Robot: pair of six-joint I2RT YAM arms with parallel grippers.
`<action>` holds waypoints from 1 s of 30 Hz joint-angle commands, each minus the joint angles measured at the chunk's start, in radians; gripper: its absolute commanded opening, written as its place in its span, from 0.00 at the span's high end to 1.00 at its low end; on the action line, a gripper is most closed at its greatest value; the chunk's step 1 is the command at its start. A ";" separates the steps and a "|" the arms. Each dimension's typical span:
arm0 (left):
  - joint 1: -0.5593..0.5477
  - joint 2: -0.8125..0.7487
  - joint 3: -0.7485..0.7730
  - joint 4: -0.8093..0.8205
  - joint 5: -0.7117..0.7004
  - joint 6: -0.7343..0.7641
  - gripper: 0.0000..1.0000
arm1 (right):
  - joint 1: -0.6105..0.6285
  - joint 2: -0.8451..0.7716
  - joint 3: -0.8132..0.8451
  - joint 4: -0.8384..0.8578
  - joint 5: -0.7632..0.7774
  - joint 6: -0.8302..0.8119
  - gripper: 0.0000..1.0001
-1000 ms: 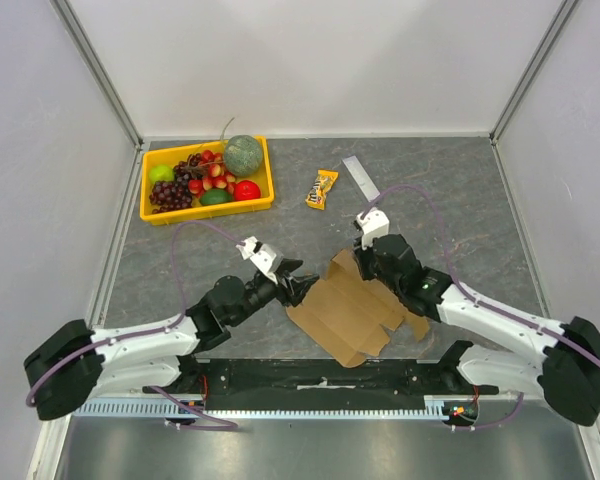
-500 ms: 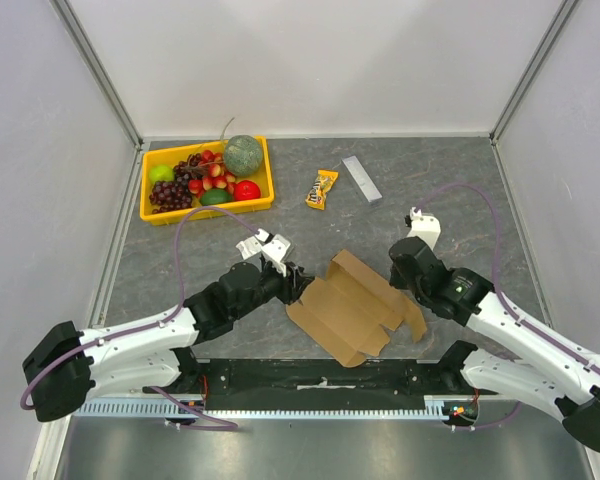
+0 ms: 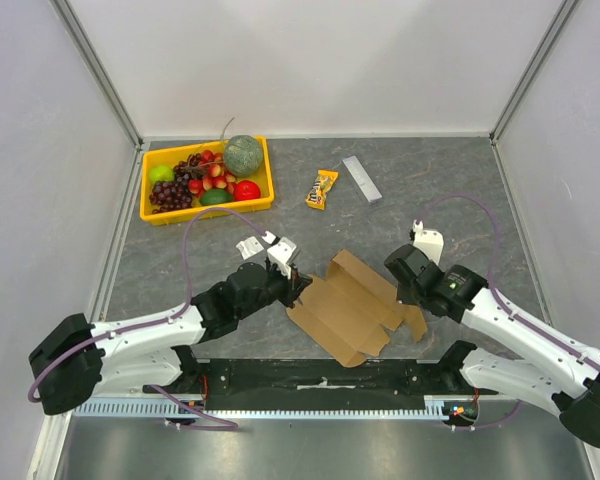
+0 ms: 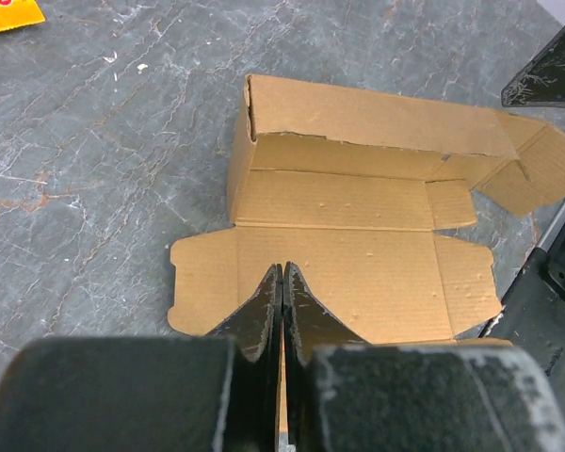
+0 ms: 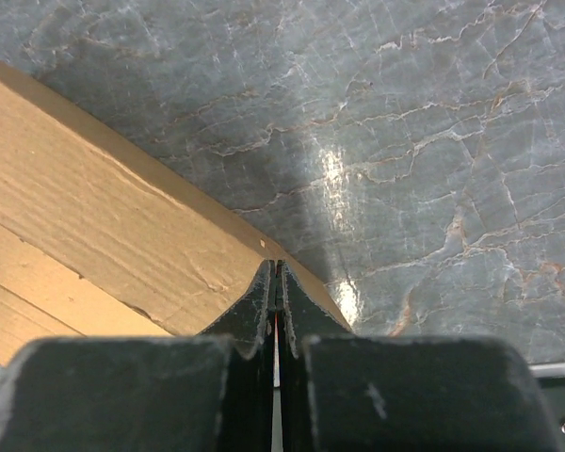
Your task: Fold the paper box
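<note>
The paper box (image 3: 352, 305) is a brown cardboard sheet lying mostly flat near the table's front, with its far long wall (image 4: 367, 113) folded up. My left gripper (image 3: 299, 287) is shut, with nothing between its fingers. Its tips (image 4: 282, 270) hover over the near left panel of the paper box (image 4: 358, 202). My right gripper (image 3: 402, 290) is shut too, at the right end of that raised wall. In the right wrist view its tips (image 5: 275, 266) sit right at the edge of the cardboard (image 5: 85, 217); I cannot tell whether they touch it.
A yellow tray (image 3: 206, 213) of fruit stands at the back left. A snack packet (image 3: 322, 188) and a small grey bar (image 3: 361, 178) lie beyond the box. The arm bases and a black rail run along the near edge.
Both grippers have closed. The right arm pulled back from over the box's far wall to its right end. The left gripper sank a little over the box's left side.
</note>
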 commanded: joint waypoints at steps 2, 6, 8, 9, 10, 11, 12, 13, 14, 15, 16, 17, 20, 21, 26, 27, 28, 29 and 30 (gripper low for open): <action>-0.002 0.036 -0.007 0.079 0.021 -0.028 0.98 | 0.001 0.020 0.037 -0.046 -0.063 0.029 1.00; -0.002 0.059 -0.015 0.106 0.016 -0.030 0.98 | 0.009 0.027 0.020 -0.030 -0.105 0.025 1.00; -0.001 0.069 -0.021 0.122 0.022 -0.033 0.98 | 0.009 0.042 0.003 -0.014 -0.106 0.017 1.00; -0.002 0.072 -0.024 0.125 0.024 -0.034 0.98 | 0.009 0.050 -0.005 -0.007 -0.103 0.015 1.00; -0.002 0.073 -0.029 0.128 0.024 -0.036 0.98 | 0.009 0.057 -0.011 0.009 -0.099 0.011 1.00; -0.002 0.072 -0.032 0.130 0.024 -0.034 0.98 | 0.009 0.062 -0.021 0.029 -0.098 0.005 1.00; -0.002 0.070 -0.037 0.130 0.022 -0.033 0.98 | 0.009 0.062 -0.032 0.061 -0.098 -0.009 1.00; -0.004 0.067 -0.041 0.130 0.021 -0.030 0.98 | 0.009 0.059 -0.043 0.105 -0.094 -0.021 1.00; -0.002 0.063 -0.050 0.128 0.016 -0.030 0.98 | 0.009 0.056 -0.052 0.140 -0.086 -0.034 1.00; -0.002 0.053 -0.055 0.125 0.016 -0.028 0.98 | 0.009 0.053 -0.063 0.170 -0.083 -0.050 1.00; -0.002 0.043 -0.061 0.120 0.015 -0.028 0.98 | 0.009 0.051 -0.072 0.203 -0.086 -0.069 1.00; -0.002 0.030 -0.066 0.117 0.012 -0.028 0.98 | 0.009 0.051 -0.077 0.234 -0.089 -0.093 1.00; -0.001 -0.019 -0.075 0.085 0.005 -0.030 0.98 | 0.009 0.063 -0.086 0.320 -0.097 -0.165 1.00; -0.002 -0.043 -0.075 0.071 0.004 -0.028 0.98 | 0.009 0.073 -0.087 0.354 -0.105 -0.194 1.00; -0.001 -0.190 -0.086 -0.007 -0.016 -0.028 0.98 | 0.009 0.145 -0.086 0.516 -0.163 -0.337 1.00; -0.001 -0.218 -0.089 -0.025 -0.021 -0.030 0.98 | 0.009 0.161 -0.081 0.541 -0.175 -0.363 1.00; -0.002 -0.255 -0.092 -0.042 -0.025 -0.030 0.98 | 0.009 0.184 -0.077 0.568 -0.184 -0.386 1.00; -0.002 -0.291 -0.095 -0.054 -0.030 -0.031 0.98 | 0.009 0.204 -0.072 0.596 -0.192 -0.405 1.00; -0.002 -0.322 -0.099 -0.071 -0.037 -0.033 0.98 | 0.009 0.224 -0.066 0.616 -0.195 -0.426 1.00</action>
